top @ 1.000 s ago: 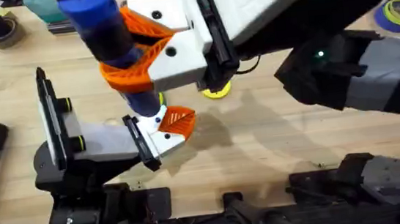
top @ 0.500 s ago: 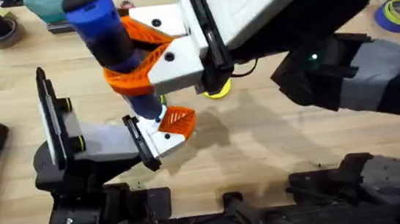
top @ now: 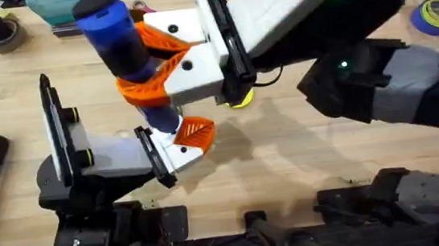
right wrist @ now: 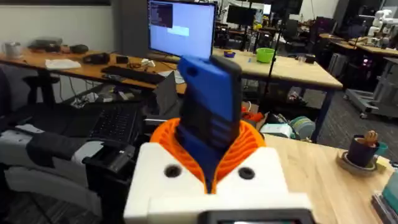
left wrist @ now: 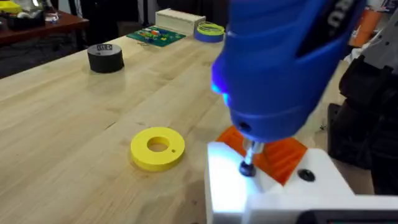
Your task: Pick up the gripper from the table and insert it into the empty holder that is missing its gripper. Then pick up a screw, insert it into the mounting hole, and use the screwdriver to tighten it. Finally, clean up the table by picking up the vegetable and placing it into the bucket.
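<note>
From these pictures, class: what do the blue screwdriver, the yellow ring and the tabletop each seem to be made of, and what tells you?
The screwdriver: glossy blue moulded plastic body, probably, with a thin shiny metal tip.
The yellow ring: matte plastic, likely; uniform colour, soft rounded edges.
The tabletop: pale wood with a smooth finish, plank seams and grain lines showing.

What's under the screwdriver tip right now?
The screwdriver tip sits on a dark screw head in the white holder, with the orange gripper just behind it. The screw's shank and the hole are covered, so seating depth can't be seen.
</note>
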